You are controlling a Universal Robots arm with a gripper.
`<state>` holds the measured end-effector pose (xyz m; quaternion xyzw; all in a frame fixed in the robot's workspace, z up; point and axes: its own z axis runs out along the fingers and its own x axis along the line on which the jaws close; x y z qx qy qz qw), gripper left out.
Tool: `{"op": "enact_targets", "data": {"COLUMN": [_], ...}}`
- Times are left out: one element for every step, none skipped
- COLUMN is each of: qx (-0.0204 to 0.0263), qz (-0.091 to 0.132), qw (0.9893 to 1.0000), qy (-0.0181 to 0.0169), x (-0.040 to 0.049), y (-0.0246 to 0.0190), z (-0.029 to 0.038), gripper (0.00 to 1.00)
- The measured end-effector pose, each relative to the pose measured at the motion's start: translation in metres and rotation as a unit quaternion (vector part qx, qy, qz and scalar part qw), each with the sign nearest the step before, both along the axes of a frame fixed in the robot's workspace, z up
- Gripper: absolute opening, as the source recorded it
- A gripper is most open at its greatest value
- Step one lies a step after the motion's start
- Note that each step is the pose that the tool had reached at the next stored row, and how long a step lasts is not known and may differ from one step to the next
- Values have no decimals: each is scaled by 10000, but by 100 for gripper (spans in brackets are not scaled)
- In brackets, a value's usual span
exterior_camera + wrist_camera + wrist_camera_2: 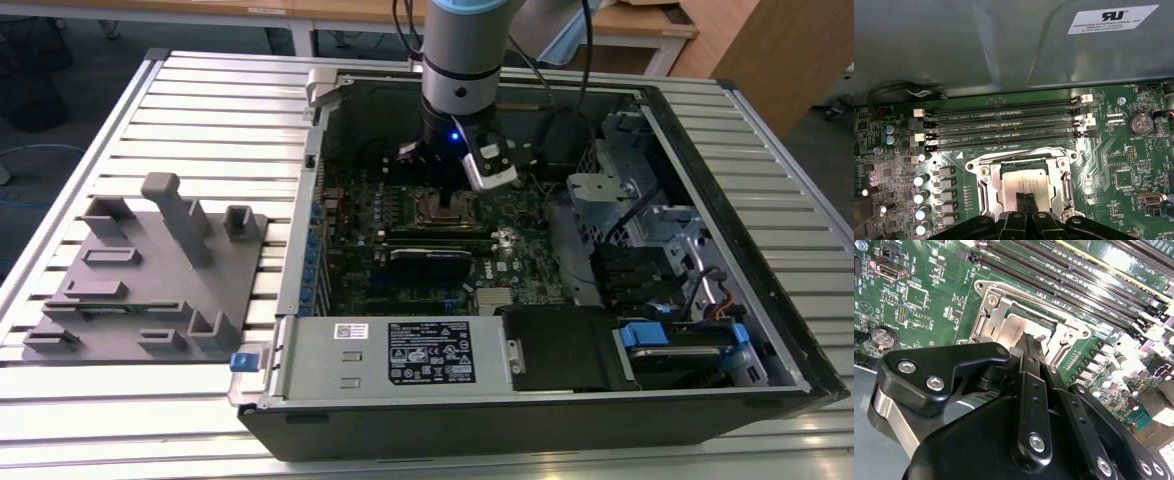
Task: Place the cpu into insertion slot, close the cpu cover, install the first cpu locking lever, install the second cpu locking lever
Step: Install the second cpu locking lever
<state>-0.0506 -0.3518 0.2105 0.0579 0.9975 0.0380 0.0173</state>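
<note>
The cpu lay flat in the insertion slot on the green motherboard, its pale metal top showing through the square window of the cpu cover, which lay down over the socket. In the second wrist view the same chip sat inside the silvery frame. The gripper stood just above the near edge of the chip, its two black fingers pressed together with no gap and nothing between them. Rows of long black memory slots ran just beyond the socket. In the exterior view the arm reached down into the open computer case, which rested on a slatted metal table, with a grey fixture block at the exterior view's left.
</note>
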Motion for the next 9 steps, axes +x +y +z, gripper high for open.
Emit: {"op": "enact_targets", "data": {"qx": [0, 0, 0, 0, 1, 1, 1, 2, 2], "qz": [0, 0, 2, 5, 6, 6, 7, 7, 7], "qw": [10000, 10000, 10000, 10000, 10000, 10000, 10000, 10000, 10000], "qy": [0, 0, 0, 0, 0, 0, 1, 1, 0], "x": [0, 1, 2, 4, 4, 4, 4, 4, 4], "y": [0, 1, 3, 4, 5, 5, 5, 5, 5], "z": [0, 0, 0, 0, 1, 3, 6, 11, 16], "gripper": [11, 11, 11, 11, 11, 11, 11, 11, 11]}}
